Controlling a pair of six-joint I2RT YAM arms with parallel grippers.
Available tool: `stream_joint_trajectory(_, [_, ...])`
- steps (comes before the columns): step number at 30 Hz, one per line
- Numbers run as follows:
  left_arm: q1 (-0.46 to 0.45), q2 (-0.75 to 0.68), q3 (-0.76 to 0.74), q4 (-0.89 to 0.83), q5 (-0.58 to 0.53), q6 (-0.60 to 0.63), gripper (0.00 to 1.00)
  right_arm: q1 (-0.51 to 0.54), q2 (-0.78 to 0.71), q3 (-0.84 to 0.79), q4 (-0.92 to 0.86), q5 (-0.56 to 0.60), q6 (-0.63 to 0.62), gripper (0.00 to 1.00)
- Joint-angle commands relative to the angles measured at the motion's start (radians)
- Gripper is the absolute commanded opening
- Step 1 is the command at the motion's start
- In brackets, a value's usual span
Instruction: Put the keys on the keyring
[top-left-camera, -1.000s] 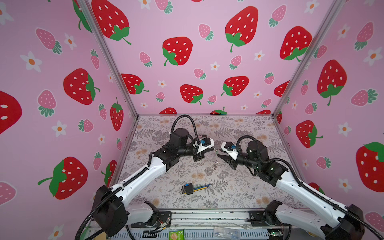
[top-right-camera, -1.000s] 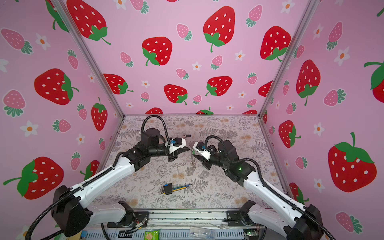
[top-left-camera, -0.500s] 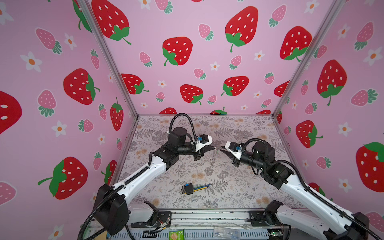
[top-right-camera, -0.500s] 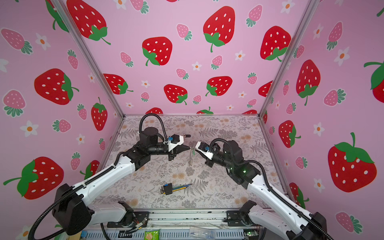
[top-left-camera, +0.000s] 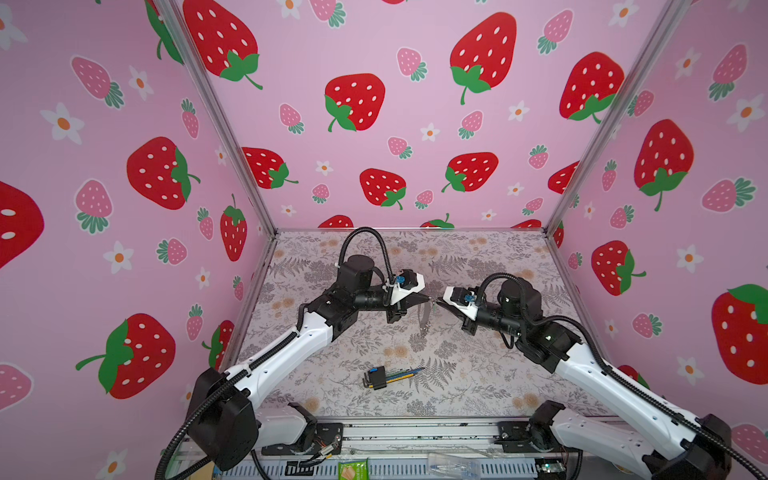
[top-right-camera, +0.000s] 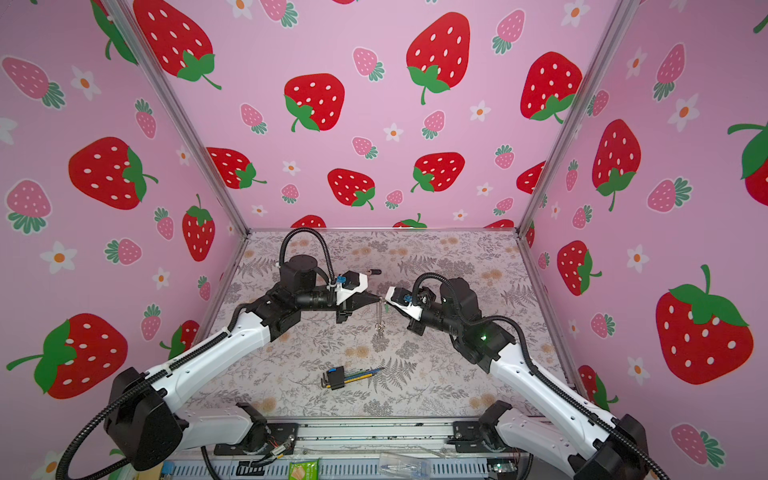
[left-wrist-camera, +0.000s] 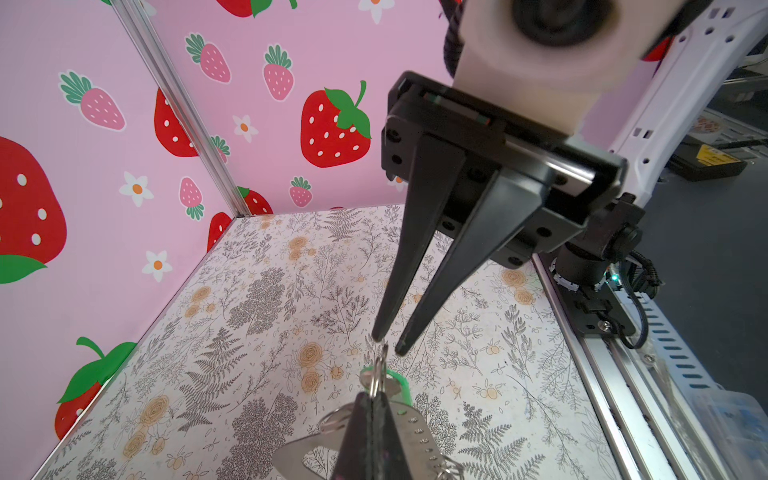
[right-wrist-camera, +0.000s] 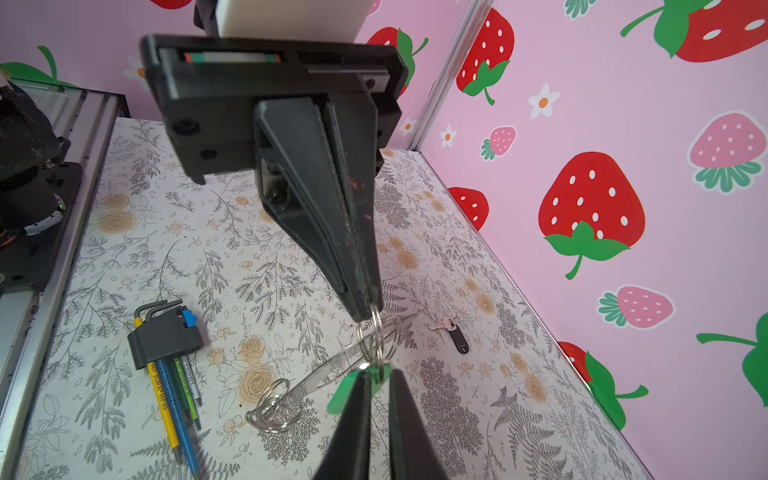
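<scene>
The keyring (right-wrist-camera: 332, 372) is a silvery perforated strip with wire rings, hanging above the table (top-left-camera: 478, 374) in both top views. My left gripper (right-wrist-camera: 368, 309) is shut on its top ring (right-wrist-camera: 376, 328); the strip dangles below (top-right-camera: 378, 318). The key with the green tag (right-wrist-camera: 343, 395) hangs at that ring. My right gripper (right-wrist-camera: 378, 374) meets the left tip to tip (top-left-camera: 437, 300), its jaws nearly together with the end of the wire ring between them. The black-tagged key (right-wrist-camera: 451, 334) lies flat on the table toward the back (top-right-camera: 374, 272).
A bundle of coloured hex wrenches (top-left-camera: 380, 376) in a black-and-blue holder lies near the table's front middle. Pink strawberry walls close the left, back and right sides. A metal rail (top-left-camera: 415, 432) with the arm bases runs along the front edge.
The right gripper drew back from the left gripper, then came in again to meet it, its jaws narrowing all the while. The left gripper kept its hold on the ring.
</scene>
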Motion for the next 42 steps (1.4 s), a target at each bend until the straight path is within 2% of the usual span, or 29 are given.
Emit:
stream_joint_trajectory(1, [-0.001,-0.024,0.031,-0.008,0.026,0.025,0.00,-0.005,0.002,0.032,-0.009,-0.024,-0.021,0.12])
stream_joint_trajectory(10, [-0.008,-0.029,0.034,-0.024,0.027,0.041,0.00,-0.005,0.024,0.037,-0.010,-0.033,-0.014,0.13])
stream_joint_trajectory(20, [-0.012,-0.045,0.037,-0.020,0.008,0.043,0.00,-0.005,0.017,0.035,-0.045,-0.038,-0.021,0.00])
stream_joint_trajectory(31, [-0.012,-0.051,0.045,-0.006,-0.008,0.031,0.00,-0.006,0.038,0.052,-0.128,-0.012,-0.040,0.00])
stream_joint_trajectory(37, [-0.016,-0.041,0.018,0.085,-0.017,-0.031,0.00,-0.004,0.062,0.063,-0.125,-0.043,-0.030,0.00])
stream_joint_trajectory(42, [-0.032,-0.028,-0.004,0.154,-0.029,-0.070,0.00,-0.003,0.045,0.043,-0.079,-0.017,0.003,0.01])
